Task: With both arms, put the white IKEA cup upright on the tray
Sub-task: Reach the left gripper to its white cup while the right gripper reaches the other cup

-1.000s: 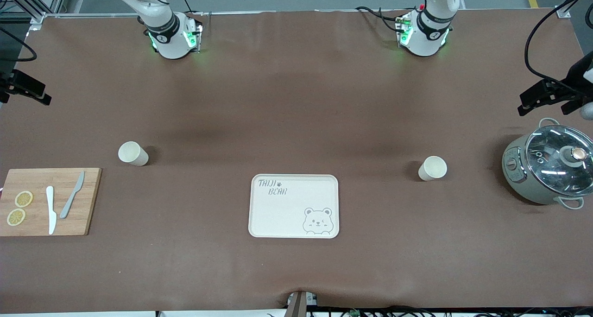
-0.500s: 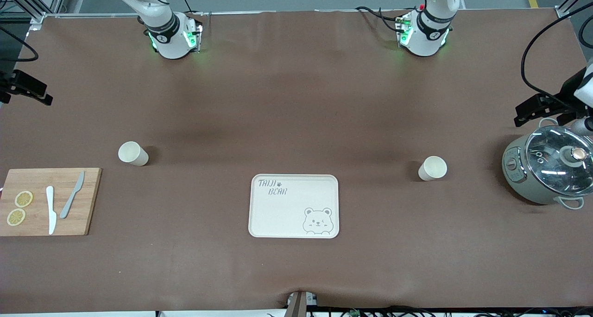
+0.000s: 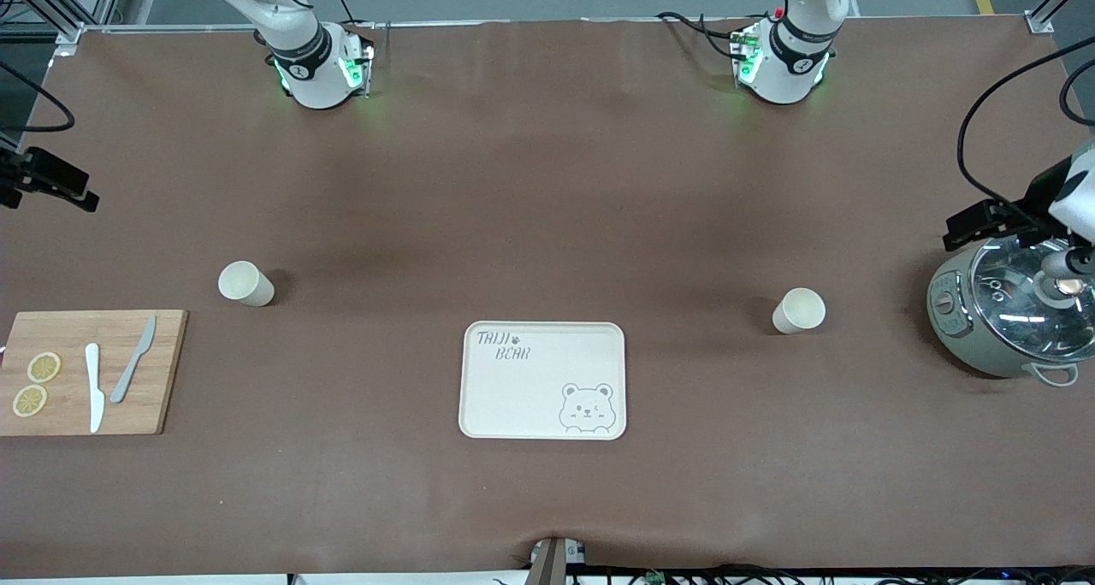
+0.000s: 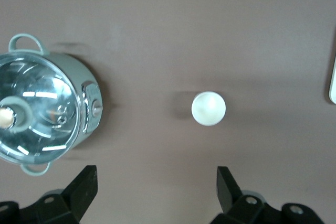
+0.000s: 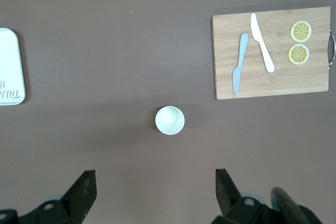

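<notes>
Two white cups stand mouth up on the brown table. One cup [image 3: 245,283] is toward the right arm's end and shows in the right wrist view [image 5: 169,120]. The other cup [image 3: 799,310] is toward the left arm's end and shows in the left wrist view [image 4: 208,108]. The cream bear tray [image 3: 544,380] lies between them, nearer the front camera, with nothing on it. My left gripper [image 3: 984,221] is up in the air beside the pot, open and empty [image 4: 156,187]. My right gripper [image 3: 53,188] is up over the table's edge, open and empty [image 5: 156,187].
A grey pot with a glass lid [image 3: 1014,311] stands at the left arm's end, also in the left wrist view [image 4: 42,111]. A bamboo cutting board [image 3: 90,371] with two knives and lemon slices lies at the right arm's end, also in the right wrist view [image 5: 270,51].
My left gripper has come down a little and shifted slightly toward the front camera, still high above the pot's level. My right gripper has shifted slightly along the table's edge. Cups and tray have not moved.
</notes>
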`<state>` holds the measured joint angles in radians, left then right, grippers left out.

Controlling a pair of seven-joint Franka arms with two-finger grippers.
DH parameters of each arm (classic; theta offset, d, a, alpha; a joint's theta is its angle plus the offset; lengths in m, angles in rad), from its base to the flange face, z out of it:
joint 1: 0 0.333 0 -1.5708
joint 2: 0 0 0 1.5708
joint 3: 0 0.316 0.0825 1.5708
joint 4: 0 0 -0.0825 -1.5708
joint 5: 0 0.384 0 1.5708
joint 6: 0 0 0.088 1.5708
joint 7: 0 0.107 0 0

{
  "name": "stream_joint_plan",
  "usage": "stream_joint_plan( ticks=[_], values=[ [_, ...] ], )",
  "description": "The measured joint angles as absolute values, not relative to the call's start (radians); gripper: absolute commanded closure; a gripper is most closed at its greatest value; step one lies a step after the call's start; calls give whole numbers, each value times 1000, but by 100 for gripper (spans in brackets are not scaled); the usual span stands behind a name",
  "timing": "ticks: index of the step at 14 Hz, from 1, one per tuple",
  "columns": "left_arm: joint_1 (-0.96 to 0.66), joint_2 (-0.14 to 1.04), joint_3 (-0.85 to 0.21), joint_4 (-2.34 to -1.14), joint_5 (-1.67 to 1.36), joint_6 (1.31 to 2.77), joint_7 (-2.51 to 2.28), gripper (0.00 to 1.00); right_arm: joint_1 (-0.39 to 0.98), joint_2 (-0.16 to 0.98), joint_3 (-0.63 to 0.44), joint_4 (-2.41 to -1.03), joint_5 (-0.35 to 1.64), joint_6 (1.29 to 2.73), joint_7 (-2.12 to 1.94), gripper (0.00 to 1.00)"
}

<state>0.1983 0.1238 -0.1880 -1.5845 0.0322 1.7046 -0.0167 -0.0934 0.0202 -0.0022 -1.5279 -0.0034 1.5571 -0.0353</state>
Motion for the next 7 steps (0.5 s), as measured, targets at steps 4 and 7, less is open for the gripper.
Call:
stream_joint_plan(
  ticks=[4, 7],
  values=[
    [193, 221, -192, -1606, 32, 1856, -64, 0, -78, 53, 3, -1528, -3, 1640, -37, 0],
    [187, 285, -193, -1607, 32, 1920, -76, 0, -73, 78, 5, -1528, -3, 1649, -37, 0]
  ],
)
